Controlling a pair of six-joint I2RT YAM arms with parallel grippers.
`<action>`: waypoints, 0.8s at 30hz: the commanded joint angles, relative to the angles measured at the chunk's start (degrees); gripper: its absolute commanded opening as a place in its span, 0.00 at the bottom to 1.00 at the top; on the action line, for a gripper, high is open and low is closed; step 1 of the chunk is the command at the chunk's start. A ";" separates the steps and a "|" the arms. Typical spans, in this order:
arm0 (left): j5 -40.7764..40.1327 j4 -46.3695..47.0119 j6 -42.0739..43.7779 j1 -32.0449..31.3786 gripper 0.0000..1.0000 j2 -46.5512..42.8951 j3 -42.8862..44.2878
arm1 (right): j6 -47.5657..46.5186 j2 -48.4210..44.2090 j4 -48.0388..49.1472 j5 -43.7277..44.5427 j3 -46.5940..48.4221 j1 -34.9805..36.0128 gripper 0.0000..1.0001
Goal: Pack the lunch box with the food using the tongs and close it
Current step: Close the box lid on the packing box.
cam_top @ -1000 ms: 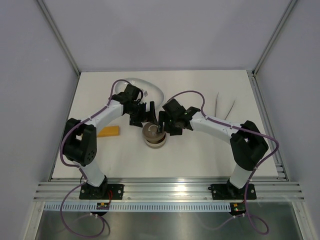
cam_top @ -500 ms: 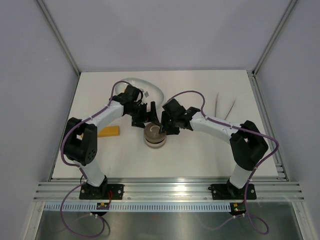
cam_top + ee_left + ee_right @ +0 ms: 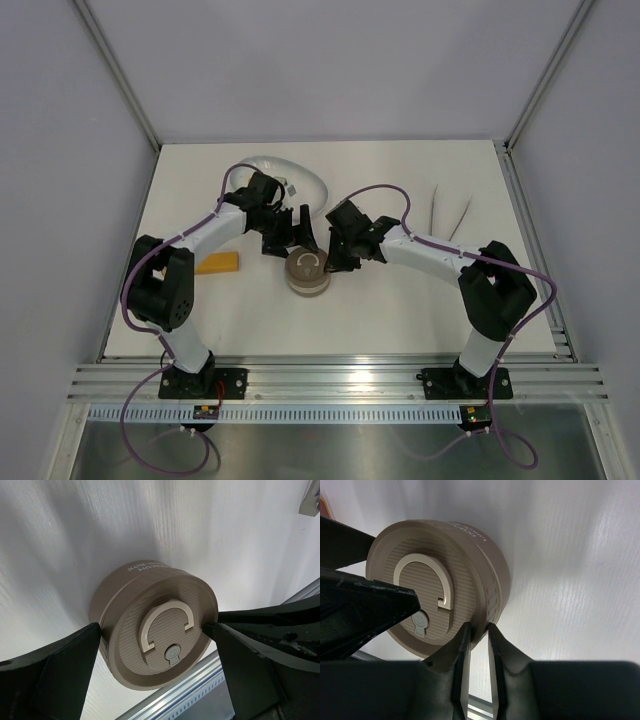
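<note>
Left jaws gape astride the round grey-brown lunch box (image 3: 307,272), right jaws pinch its rim; orange wedge (image 3: 217,264) left, silver tongs (image 3: 436,210) right, white desk (image 3: 400,310).

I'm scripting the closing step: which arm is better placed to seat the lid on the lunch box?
Likely the right. The right fingers sit close together around the rim of the lid, ready to nudge it. The left fingers stand wide open, straddling the lunch box, better for bracing.
</note>
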 commanded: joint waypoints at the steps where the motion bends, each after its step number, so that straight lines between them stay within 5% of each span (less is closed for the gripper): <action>1: 1.89 1.35 -0.94 -0.15 0.99 -2.67 -0.70 | 0.79 -1.02 2.65 -1.05 -0.14 0.51 0.17; 7: 1.71 1.17 -1.03 -0.15 0.99 -3.55 -0.78 | 0.79 -1.64 2.74 -0.79 -0.23 0.69 0.04; 14: 1.54 0.73 -0.85 -0.15 0.99 -3.99 -0.70 | 0.88 -1.29 2.57 -0.44 0.12 0.95 0.02; 24: 1.19 0.47 -0.76 -0.15 0.99 -4.08 -0.78 | 1.06 -0.23 1.95 0.88 0.82 1.04 0.20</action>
